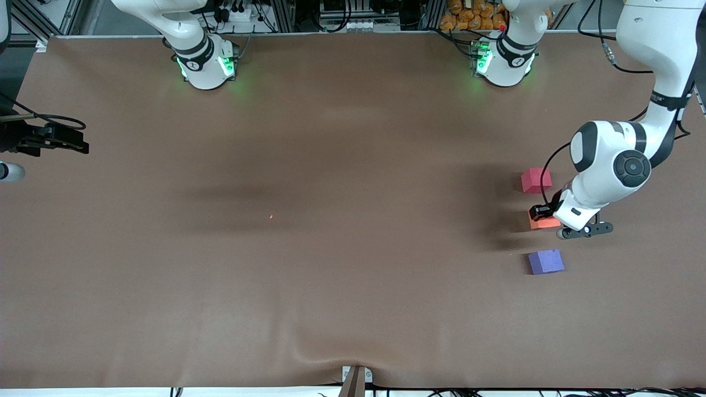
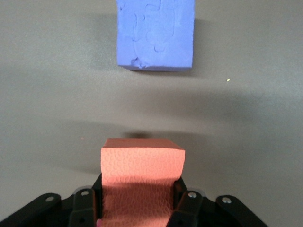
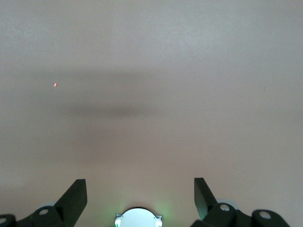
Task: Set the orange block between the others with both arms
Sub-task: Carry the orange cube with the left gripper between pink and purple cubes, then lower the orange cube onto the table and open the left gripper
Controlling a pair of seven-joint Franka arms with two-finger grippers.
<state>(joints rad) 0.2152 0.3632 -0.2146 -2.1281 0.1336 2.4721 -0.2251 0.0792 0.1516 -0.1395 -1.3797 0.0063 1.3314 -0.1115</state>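
My left gripper (image 1: 544, 215) is shut on the orange block (image 1: 546, 223), low over the brown table. The block sits in the gap between the pinkish-red cube (image 1: 535, 180), farther from the front camera, and the purple-blue cube (image 1: 546, 261), nearer to it. In the left wrist view the orange block (image 2: 142, 163) is pinched between the black fingers (image 2: 183, 189) of the left gripper (image 2: 140, 191), with the purple-blue cube (image 2: 156, 33) ahead; the pinkish-red cube is out of that view. My right gripper (image 1: 74, 142) waits open and empty at the right arm's end of the table, fingers (image 3: 75, 195) wide apart around the right gripper (image 3: 139, 195).
The brown mat (image 1: 331, 275) covers the whole table. A tiny orange speck (image 1: 271, 216) lies near the middle, also the speck (image 3: 55, 85) in the right wrist view. A small bracket (image 1: 356, 379) sits at the front edge.
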